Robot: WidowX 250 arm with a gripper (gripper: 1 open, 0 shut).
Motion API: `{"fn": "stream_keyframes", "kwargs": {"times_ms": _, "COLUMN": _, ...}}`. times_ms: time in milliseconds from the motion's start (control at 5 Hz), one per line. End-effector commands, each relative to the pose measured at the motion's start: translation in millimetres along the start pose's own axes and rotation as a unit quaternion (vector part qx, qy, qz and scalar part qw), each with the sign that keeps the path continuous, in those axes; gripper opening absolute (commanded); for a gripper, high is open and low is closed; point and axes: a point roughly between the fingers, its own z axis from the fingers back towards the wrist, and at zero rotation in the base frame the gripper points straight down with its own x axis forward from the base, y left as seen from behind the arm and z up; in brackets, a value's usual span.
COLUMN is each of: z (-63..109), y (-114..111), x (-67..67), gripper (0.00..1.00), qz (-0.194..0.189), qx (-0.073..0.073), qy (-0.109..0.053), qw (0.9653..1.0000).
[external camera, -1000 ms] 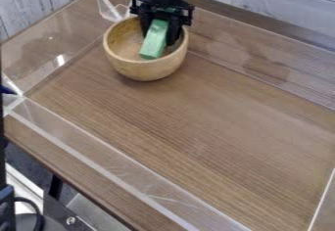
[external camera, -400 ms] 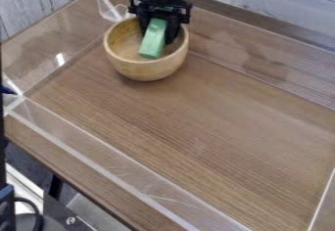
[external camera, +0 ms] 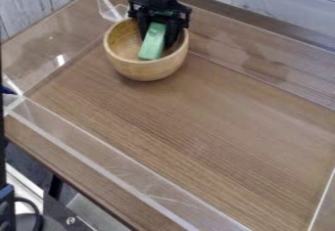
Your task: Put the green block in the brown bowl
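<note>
The brown bowl [external camera: 145, 54] stands at the back left of the wooden table. Inside it the green block [external camera: 155, 42] leans tilted, its upper end between the fingers of my black gripper [external camera: 160, 22]. The gripper points straight down over the bowl's far side and is shut on the block's top end. The block's lower end reaches down toward the bowl's pale interior; whether it touches the bottom I cannot tell.
A clear plastic wall [external camera: 78, 142] borders the wooden tabletop [external camera: 197, 127] on all sides. A grey plank wall stands behind the table. The table's front edge drops off at the lower left.
</note>
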Motion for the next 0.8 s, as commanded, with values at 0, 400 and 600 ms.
{"fn": "stream_keyframes", "kwargs": {"times_ms": 0, "z": 29.9, "y": 0, "x": 8.3, "gripper": 0.0, "qz": -0.01, "qx": 0.012, "qy": -0.038, "qw": 0.9992}}
{"fn": "stream_keyframes", "kwargs": {"times_ms": 400, "z": 48.0, "y": -1, "x": 8.4, "gripper": 0.0, "qz": -0.006, "qx": 0.009, "qy": -0.045, "qw": 0.9989}}
{"fn": "stream_keyframes", "kwargs": {"times_ms": 600, "z": 52.8, "y": -1, "x": 8.0, "gripper": 0.0, "qz": -0.009, "qx": -0.003, "qy": -0.053, "qw": 0.9986}}
